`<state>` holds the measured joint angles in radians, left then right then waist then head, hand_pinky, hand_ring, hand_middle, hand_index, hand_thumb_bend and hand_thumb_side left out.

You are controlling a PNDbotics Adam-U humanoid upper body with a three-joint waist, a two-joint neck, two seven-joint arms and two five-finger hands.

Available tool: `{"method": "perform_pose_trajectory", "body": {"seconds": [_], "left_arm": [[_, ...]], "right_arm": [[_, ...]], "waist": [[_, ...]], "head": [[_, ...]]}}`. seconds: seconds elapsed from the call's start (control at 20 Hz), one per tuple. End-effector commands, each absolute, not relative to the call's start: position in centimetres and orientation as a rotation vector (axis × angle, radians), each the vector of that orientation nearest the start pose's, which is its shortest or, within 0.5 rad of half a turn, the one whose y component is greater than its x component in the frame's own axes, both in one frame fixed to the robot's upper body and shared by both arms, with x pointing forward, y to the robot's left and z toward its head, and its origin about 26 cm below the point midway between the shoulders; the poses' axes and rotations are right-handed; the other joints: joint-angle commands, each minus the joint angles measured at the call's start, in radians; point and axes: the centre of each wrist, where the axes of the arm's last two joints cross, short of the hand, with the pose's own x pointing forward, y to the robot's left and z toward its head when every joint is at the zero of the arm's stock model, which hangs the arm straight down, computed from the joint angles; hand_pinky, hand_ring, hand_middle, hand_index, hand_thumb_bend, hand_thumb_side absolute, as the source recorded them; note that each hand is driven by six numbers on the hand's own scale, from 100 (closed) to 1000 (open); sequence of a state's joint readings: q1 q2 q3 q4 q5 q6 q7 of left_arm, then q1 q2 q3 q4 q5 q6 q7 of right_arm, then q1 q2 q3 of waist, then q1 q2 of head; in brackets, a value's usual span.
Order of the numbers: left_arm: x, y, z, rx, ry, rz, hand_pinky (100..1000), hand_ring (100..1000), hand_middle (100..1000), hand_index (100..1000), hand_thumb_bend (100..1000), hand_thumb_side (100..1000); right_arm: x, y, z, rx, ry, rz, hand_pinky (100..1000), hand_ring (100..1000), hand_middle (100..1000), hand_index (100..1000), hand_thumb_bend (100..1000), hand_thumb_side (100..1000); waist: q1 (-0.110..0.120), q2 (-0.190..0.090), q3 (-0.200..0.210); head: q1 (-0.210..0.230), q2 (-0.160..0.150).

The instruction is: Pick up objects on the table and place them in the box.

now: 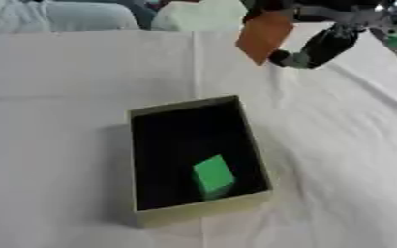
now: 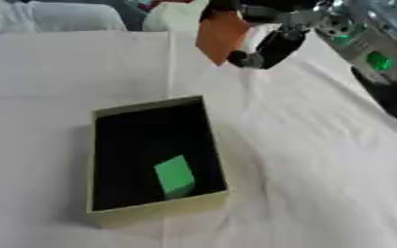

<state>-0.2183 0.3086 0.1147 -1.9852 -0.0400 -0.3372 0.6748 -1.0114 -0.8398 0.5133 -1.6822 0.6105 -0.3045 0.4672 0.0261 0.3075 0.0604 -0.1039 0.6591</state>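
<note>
On the white cloth-covered table [image 1: 58, 121] the open box [image 1: 143, 160], black inside with pale tan walls, sat a little left of the middle, and a green block [image 1: 212, 177] already lay tilted on its floor toward the near right corner, so one object at least had been put away. Up and to the right of the box, the right hand [image 2: 274, 41] hung in the air above the far part of the table, its fingers closed on an orange block [image 2: 221, 34], which was lifted clear of the cloth and well apart from the box. No other loose object showed on the cloth in either view. By that reading the task stood near its end: the orange block was picked up but not yet placed, and it had still to be carried down over the box and released. The left hand did not appear in either view.
</note>
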Motion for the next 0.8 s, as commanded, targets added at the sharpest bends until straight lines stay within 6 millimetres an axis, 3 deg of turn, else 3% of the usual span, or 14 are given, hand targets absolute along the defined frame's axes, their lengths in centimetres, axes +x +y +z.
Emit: {"method": "perform_pose_trajectory", "body": {"seconds": [0.05,0.25,0.45,0.65,0.75,0.8], "left_arm": [[28.9,29.8,18.8,-0.727,3.451,-0.683,934,686,704,833,458,792],[28.9,29.8,18.8,-0.720,3.453,-0.689,934,686,704,833,460,791],[29.0,29.7,18.8,-0.713,3.455,-0.694,936,685,703,833,457,794],[29.0,29.5,18.7,-0.703,3.463,-0.701,936,684,703,833,456,796],[29.0,29.4,18.7,-0.697,3.466,-0.704,937,683,703,833,455,798],[29.0,29.4,18.7,-0.694,3.468,-0.706,938,683,703,833,454,799]], "right_arm": [[33.9,-19.5,34.3,1.033,1.880,-2.368,718,622,522,731,164,100],[31.5,-17.1,34.1,0.932,1.843,-2.376,720,624,529,735,123,100],[29.1,-16.0,34.2,0.901,1.841,-2.380,721,622,526,735,105,100],[28.7,-15.2,33.7,0.928,1.875,-2.405,721,621,524,734,106,100],[28.7,-14.7,33.1,0.929,1.895,-2.418,719,617,520,733,194,100],[28.7,-14.4,32.7,0.925,1.900,-2.428,718,618,522,732,100,100]], "waist": [[0.001,-0.025,-0.002],[0.001,-0.029,-0.004],[0.000,-0.028,-0.009],[0.002,-0.024,-0.010],[0.003,-0.021,-0.009],[0.004,-0.020,-0.008]], "head": [[0.006,0.007],[0.006,0.007],[0.008,0.008],[0.011,0.009],[0.012,0.008],[0.012,0.007]]}}
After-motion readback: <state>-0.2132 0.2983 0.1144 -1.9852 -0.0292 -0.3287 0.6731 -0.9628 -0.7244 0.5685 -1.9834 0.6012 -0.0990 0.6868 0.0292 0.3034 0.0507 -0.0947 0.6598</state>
